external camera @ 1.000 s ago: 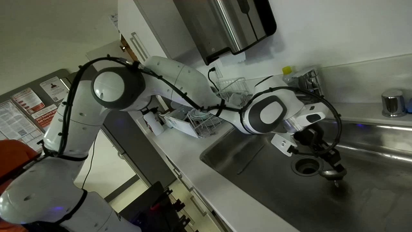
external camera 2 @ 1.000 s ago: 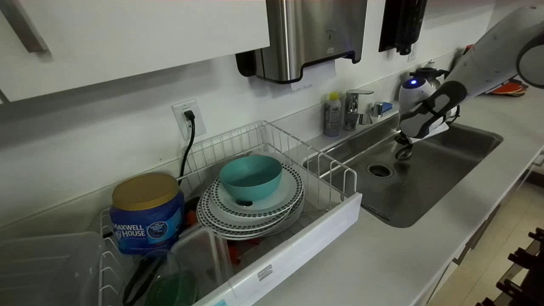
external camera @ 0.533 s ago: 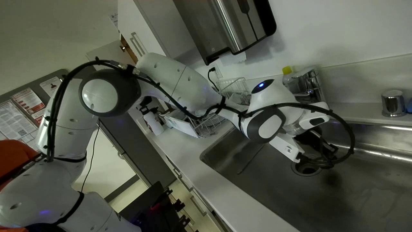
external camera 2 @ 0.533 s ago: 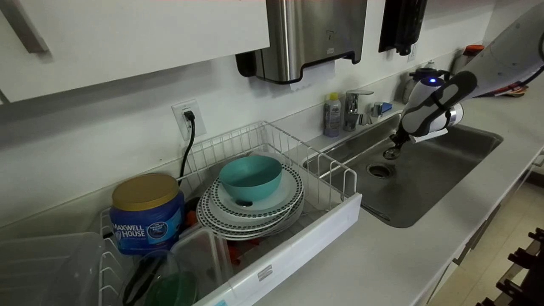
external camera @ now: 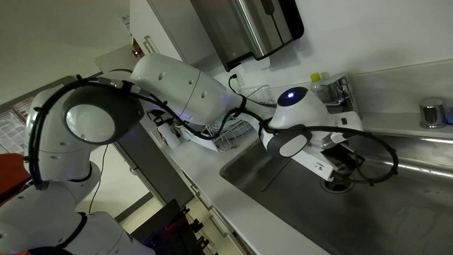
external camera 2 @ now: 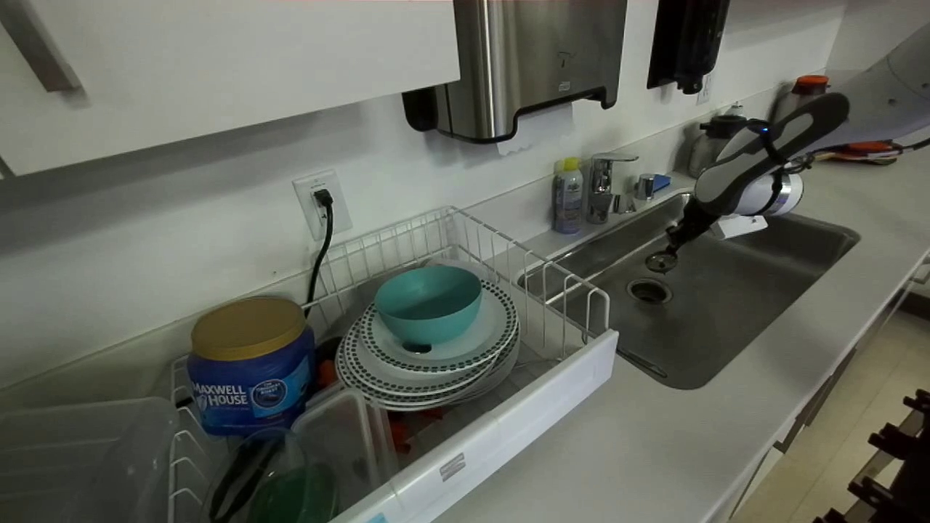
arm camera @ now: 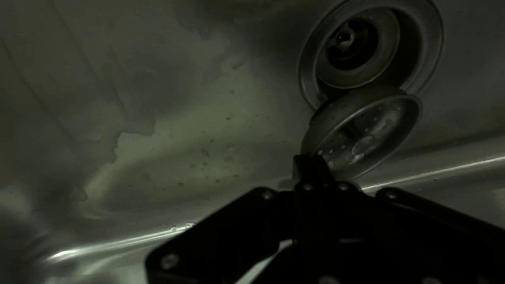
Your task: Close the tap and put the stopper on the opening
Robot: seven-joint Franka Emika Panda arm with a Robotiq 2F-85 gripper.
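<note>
Clamping the rim of the stopper (arm camera: pixel 371 130), a perforated metal cup, between the nearly joined tips of the gripper (arm camera: pixel 311 161). Holding it tilted, showing its hollow side in the wrist view. Hovering with it just beside the opening (external camera 2: pixel 649 291) in an exterior view, and hiding part of the metal rim there in the wrist view. Being unable to judge its height above the steel sink (external camera 2: pixel 741 305). Seeing the tap (external camera 2: pixel 601 189) upright behind the sink in both exterior views, apart from the gripper.

Reading "MAXWELL HOUSE" in pale capitals on a blue tub (external camera 2: pixel 251 388) with a gold lid (external camera 2: pixel 248 327); failing at the finer print on its round badge. Finding only illegible lettering on the yellow-capped can (external camera 2: pixel 568 203) beside the tap, on the steel towel dispenser (external camera 2: pixel 545 65) and on some posted papers (external camera: pixel 12 131).

Noting pale, irregular stains and scattered spots across the sink floor, and a bright line glinting along its edge. Making out a white wire dish rack (external camera 2: pixel 534 407) on the pale bench (external camera 2: pixel 603 450), bearing dotted-rim plates (external camera 2: pixel 429 388) and a turquoise bowl (external camera 2: pixel 429 309). Glimpsing a white wall (external camera 2: pixel 145 240), a white cupboard (external camera 2: pixel 232 73), and a dark cord (external camera 2: pixel 322 258) plugged into an outlet (external camera 2: pixel 305 192).
</note>
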